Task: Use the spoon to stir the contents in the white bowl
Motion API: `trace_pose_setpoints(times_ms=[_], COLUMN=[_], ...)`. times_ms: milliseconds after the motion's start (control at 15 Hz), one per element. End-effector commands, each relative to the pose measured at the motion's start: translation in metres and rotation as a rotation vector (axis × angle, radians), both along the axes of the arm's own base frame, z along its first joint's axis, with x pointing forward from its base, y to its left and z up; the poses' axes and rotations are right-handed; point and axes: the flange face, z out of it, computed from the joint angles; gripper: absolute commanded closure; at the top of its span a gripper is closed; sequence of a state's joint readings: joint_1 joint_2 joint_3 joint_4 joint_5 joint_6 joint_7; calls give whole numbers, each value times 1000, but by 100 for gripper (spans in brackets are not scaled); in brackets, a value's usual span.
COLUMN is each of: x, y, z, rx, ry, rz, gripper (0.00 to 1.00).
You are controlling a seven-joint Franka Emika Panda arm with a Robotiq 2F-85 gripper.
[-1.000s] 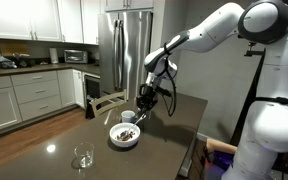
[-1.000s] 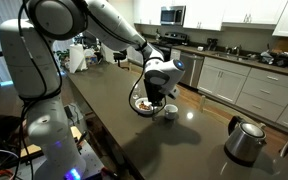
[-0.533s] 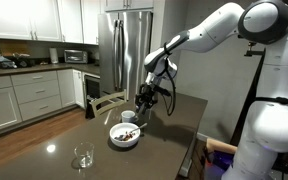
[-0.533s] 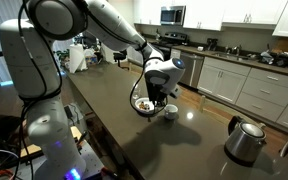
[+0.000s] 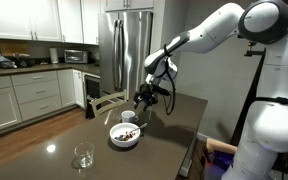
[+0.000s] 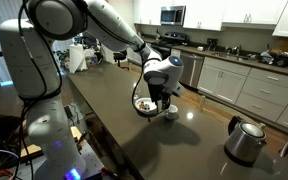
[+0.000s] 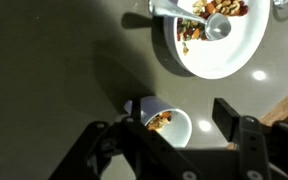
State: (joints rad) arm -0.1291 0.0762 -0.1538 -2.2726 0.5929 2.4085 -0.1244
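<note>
The white bowl (image 5: pixel 124 138) sits on the dark table and also shows in the wrist view (image 7: pixel 234 55) and in an exterior view (image 6: pixel 142 106). Brown and tan contents (image 7: pixel 212 9) lie in it. A metal spoon (image 7: pixel 202 24) rests in the bowl with its handle over the rim. My gripper (image 7: pixel 181 116) is open and empty. It hangs over the small white cup (image 7: pixel 168 127), beside the bowl, and shows in both exterior views (image 5: pixel 144 99) (image 6: pixel 157 92).
The small white cup (image 5: pixel 130 117) holds a few brown bits. A clear glass (image 5: pixel 83 157) stands near the table's front corner. A metal kettle (image 6: pixel 245 140) stands further along the table. Kitchen cabinets and a fridge are behind.
The gripper has risen slightly above the cup. The bowl and cup have not moved.
</note>
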Motion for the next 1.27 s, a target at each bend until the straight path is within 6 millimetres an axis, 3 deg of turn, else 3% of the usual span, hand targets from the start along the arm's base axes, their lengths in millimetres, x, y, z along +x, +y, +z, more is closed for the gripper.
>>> trace_pose_setpoints(times_ms=[0,267,400,467,600,667,733,1067,1133,1200], x=[-31,-52,-61,-65,-73,-77,-80,-103,-86,-90], y=[-14,-20,-20,-19,-16,-15,-13,-2,-8,-6], z=[5,17,22,26,32,35,38,54,46,49], rx=[-88,-185,-242,-266,-307,-325,-338,-341,-340,-337], ry=[19,68,103,112,136,144,155,156,162,161], rz=[-13,20,43,51,76,84,96,182,143,150], gripper=[29,36,25,23,9,10,2,0,0,0])
